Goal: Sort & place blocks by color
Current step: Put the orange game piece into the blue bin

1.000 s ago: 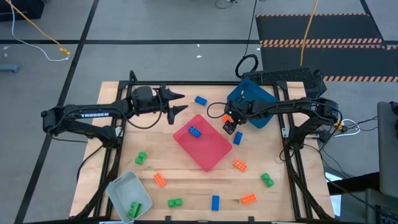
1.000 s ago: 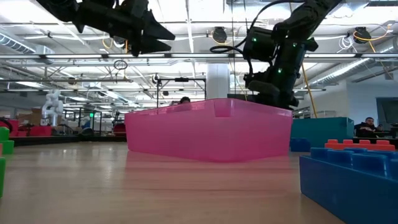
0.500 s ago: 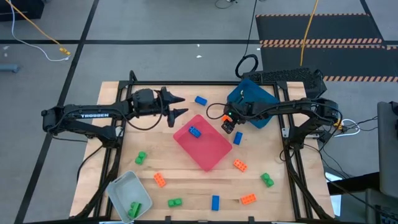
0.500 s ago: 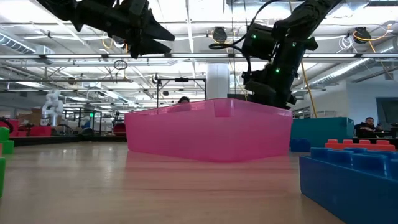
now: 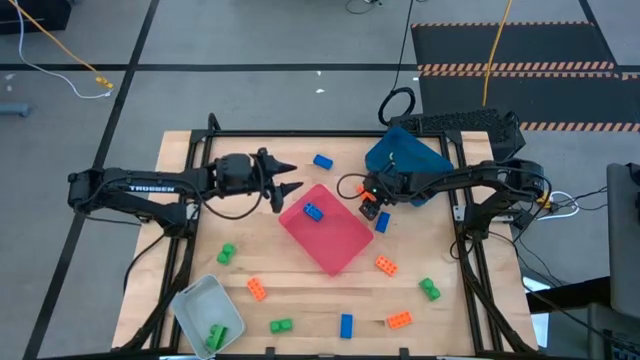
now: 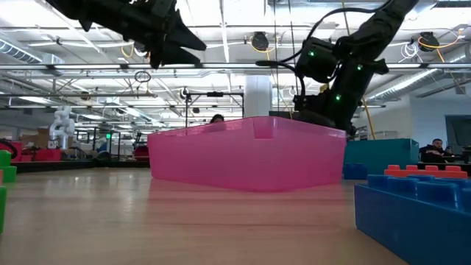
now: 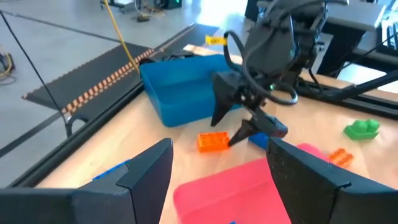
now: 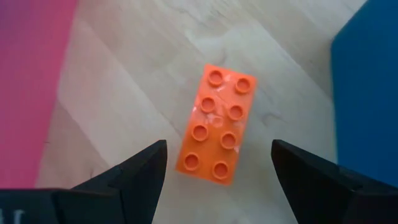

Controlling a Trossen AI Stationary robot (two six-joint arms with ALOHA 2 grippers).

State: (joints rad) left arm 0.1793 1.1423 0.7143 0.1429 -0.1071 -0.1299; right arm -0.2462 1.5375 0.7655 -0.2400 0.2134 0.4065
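Right hand [image 8: 217, 162], released, hovers over an orange block [image 8: 217, 123] between pink tray [image 5: 326, 227] and blue tray [image 5: 407, 160]. Left hand [image 5: 290, 178] released. The pink tray holds one blue block [image 5: 314, 211].

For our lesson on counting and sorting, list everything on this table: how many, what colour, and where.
Table: one, wooden.
Pink tray: one, mid-table.
Blue tray: one, beside the right arm.
Grey tray: one, at a table corner.
Green blocks: four; three loose, one in the grey tray.
Blue blocks: four; three loose, one in the pink tray.
Orange blocks: four, all loose.
Left gripper: open, beside the pink tray.
Right gripper: open, over an orange block.
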